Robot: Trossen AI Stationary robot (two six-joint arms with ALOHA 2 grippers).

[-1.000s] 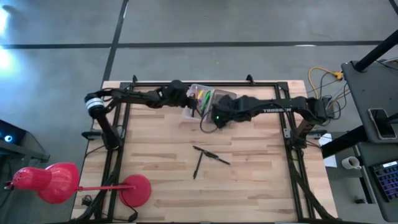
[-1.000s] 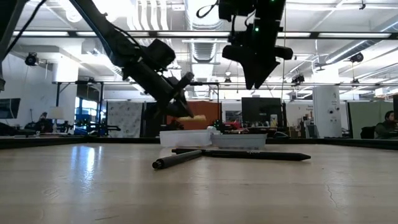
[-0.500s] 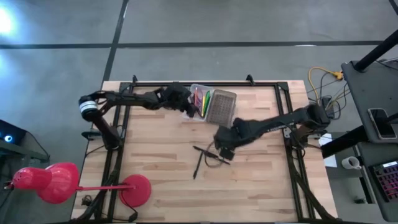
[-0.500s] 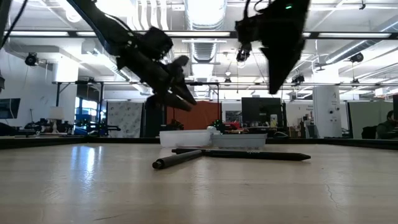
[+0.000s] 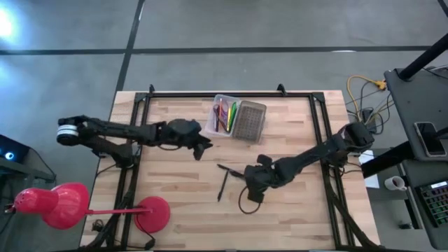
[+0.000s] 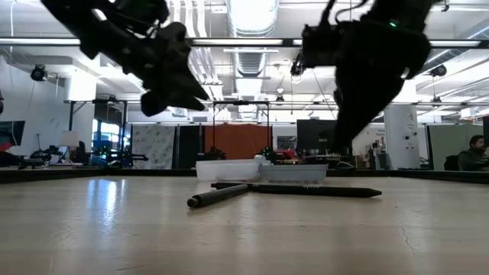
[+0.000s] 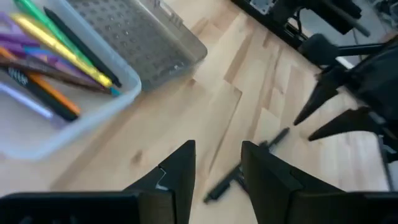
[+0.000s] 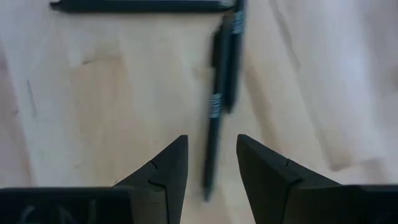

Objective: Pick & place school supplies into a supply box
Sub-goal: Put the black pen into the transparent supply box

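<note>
Two black pens point(image 5: 231, 178), one supply box point(image 5: 218, 129), one lid point(image 5: 249, 121)

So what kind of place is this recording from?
Probably an open-plan robotics lab or workshop: exposed ceiling ducts, a pale wooden slatted table inside a black metal frame, and a person seated at a distant desk.

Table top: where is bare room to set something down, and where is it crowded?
Bare wood lies along the front edge of the table and between the lid and the right rail. It is crowded around the two black pens, beside the right end effector.
</note>
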